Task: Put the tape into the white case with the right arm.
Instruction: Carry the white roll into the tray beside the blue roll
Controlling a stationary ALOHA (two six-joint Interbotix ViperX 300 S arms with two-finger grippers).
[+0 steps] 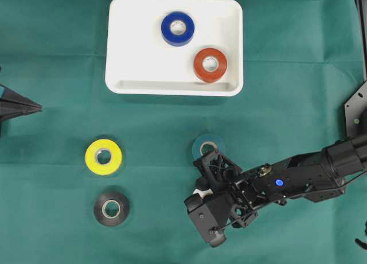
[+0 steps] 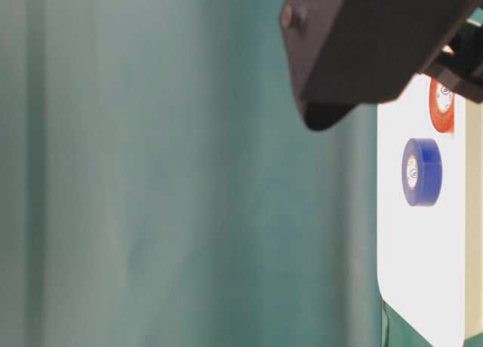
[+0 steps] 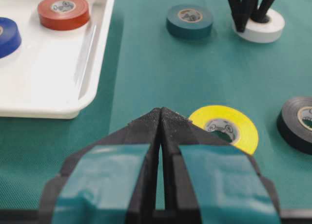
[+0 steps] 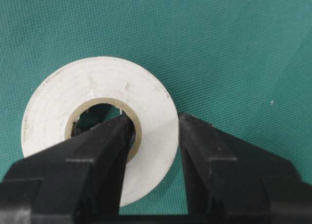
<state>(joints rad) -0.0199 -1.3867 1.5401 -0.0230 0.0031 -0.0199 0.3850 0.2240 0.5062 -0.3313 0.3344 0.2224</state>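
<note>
Black arm parts fill the lower right of the overhead view, where the right arm [image 1: 298, 181] reaches in over the green desk [image 1: 160, 126] and its gripper [image 1: 204, 190] sits on a white tape roll [image 1: 199, 193], of which only a sliver shows. A teal roll [image 1: 208, 144] lies just beyond the fingers. Should the arm swing toward the white case [image 1: 132, 46] without rising first, the roll could knock the teal one. A blue roll [image 1: 178, 28] and a red roll [image 1: 210, 65] already lie in the case; a yellow roll [image 1: 104, 156] and a black roll [image 1: 111, 208] wait well apart on the left.

At table level a blurred dark arm part blocks the top, so the grip cannot be judged there; only the case with the blue and red rolls shows.

From the left wrist, the left gripper [image 3: 160, 118] has its jaws together, holding nothing, just before the yellow roll. Far off, the dark fingers [image 3: 243, 9] stand in and around the white roll.

From the right wrist, the right jaws are clamped on the white roll's wall, one finger [image 4: 102, 146] inside the cardboard core, the other outside. Only one narrow stretch of the ring is pinched, so the roll may well swing or slip on lifting, or drop onto the case's rim.
</note>
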